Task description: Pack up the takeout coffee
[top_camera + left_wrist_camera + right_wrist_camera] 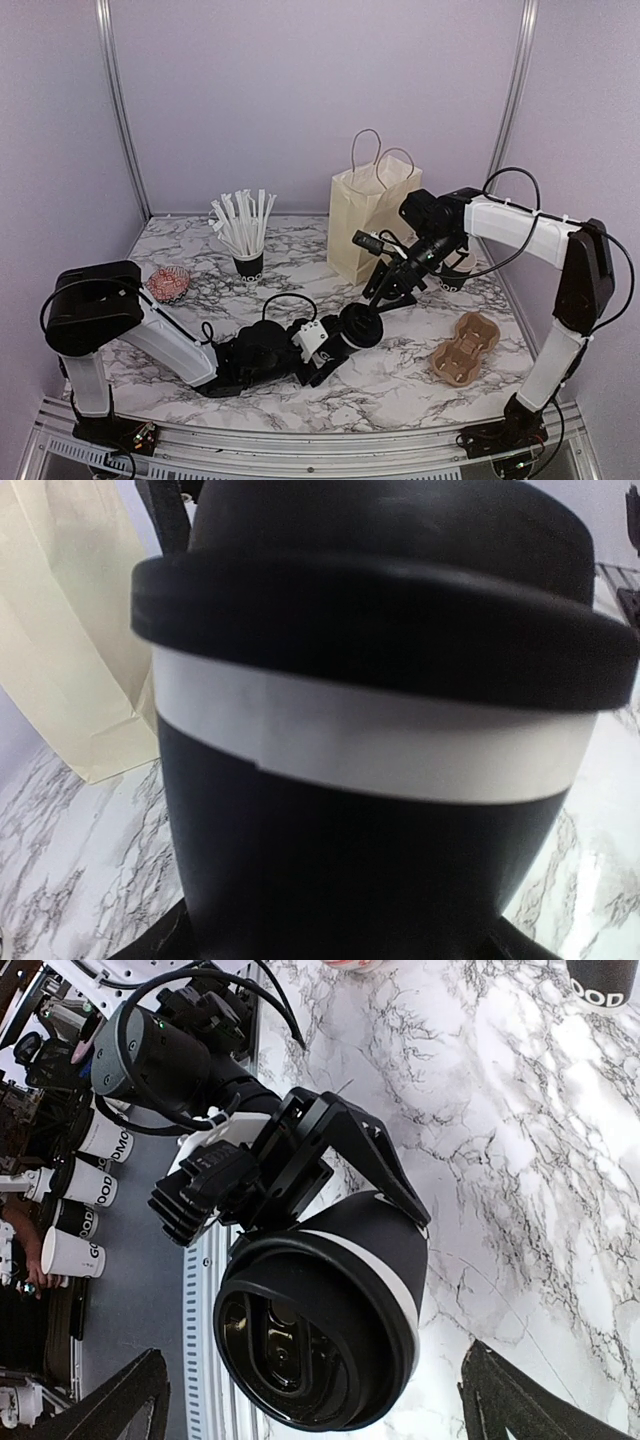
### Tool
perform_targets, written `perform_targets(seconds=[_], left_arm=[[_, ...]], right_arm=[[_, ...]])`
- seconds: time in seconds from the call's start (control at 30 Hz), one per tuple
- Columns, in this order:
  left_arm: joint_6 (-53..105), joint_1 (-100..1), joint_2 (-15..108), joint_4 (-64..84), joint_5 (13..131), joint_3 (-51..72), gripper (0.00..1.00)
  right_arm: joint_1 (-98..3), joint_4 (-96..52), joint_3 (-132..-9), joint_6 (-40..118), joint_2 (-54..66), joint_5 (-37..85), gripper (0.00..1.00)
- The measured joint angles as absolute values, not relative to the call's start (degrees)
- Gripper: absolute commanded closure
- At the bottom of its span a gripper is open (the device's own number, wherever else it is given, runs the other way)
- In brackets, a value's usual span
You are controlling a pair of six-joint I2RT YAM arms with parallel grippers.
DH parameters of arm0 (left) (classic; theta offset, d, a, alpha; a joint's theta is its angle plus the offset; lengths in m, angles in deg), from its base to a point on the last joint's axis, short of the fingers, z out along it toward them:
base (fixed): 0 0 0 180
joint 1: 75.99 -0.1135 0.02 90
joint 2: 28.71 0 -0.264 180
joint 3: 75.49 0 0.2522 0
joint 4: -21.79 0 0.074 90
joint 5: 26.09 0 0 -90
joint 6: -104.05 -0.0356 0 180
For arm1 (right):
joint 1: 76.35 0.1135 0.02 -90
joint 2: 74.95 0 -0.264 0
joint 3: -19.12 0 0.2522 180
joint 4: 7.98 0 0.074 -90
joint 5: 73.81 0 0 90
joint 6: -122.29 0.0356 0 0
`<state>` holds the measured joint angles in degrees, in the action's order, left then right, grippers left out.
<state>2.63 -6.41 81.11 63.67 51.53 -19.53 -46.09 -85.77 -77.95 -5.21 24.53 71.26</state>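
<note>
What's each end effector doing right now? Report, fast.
Left end effector: opening around the cup.
Right end effector: open, holding nothing.

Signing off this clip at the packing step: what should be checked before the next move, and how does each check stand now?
1. Takeout coffee clamped in the left tool: not now, the tool is opening.
2. Lid seated on the cup: ok, it sits evenly in the left wrist view.
3. Right tool open, close above the lid: ok.
4. Paper bag standing upright behind them: ok.
5. Paper bag open wide enough at the top: cannot tell.
</note>
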Motion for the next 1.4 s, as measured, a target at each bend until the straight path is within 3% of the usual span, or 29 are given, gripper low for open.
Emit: perform_targets(seconds=[0.6, 0.8, 1.13, 1.4], left_arm=[[17.7, -8.7, 91.7, 81.8, 58.7, -20.8, 0.21], [17.8, -8.8, 92.3, 81.8, 59.2, -20.5, 0.13], [18.8, -8.6, 87.7, 69.2, 58.2, -17.6, 0.01], [21.9, -8.9, 87.3, 49.5, 54.8, -1.8, 0.01]], right_arm=[[-46.1, -81.5, -73.5, -3.9, 22.5, 67.2, 0.01], [-46.4, -79.0, -71.0, -2.5, 21.1, 63.4, 0.01], [-55.4, -75.1, -67.6, -0.3, 19.7, 53.9, 0.01], [-56.6, -70.0, -67.1, -0.2, 25.1, 53.8, 0.01]])
